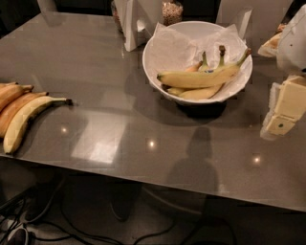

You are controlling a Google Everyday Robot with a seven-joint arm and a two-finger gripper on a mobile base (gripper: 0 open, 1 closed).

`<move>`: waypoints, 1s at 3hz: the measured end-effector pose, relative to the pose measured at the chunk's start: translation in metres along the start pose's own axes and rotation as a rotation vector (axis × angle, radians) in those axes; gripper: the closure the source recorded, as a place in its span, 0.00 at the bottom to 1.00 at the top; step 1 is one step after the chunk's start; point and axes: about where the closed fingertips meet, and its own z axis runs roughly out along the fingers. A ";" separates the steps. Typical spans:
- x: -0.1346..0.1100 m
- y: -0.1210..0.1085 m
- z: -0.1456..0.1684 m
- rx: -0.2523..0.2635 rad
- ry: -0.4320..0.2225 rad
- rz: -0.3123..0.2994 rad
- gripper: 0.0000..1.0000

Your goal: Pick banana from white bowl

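The white bowl (149,60) stands on the grey table at the back, right of the middle, lined with crumpled white paper. The long yellow banana (201,79) lies across the bowl on top of a few shorter bananas (198,94), its greenish stem pointing up to the right. My gripper (283,119), with cream-coloured fingers, hangs at the right edge of the camera view, to the right of the bowl and a little nearer than it, above the table. It holds nothing that I can see and does not touch the bowl.
Several loose bananas (21,119), some orange-tinged, lie at the table's left edge. A white stand (134,24) and a jar (172,10) are behind the bowl. The table's front edge (143,179) runs across the lower part, with cables on the floor below.
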 end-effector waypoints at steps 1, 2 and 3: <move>0.000 0.000 0.000 0.000 0.000 0.000 0.00; -0.004 -0.004 -0.001 0.025 -0.012 -0.007 0.00; -0.017 -0.022 0.002 0.086 -0.055 -0.044 0.00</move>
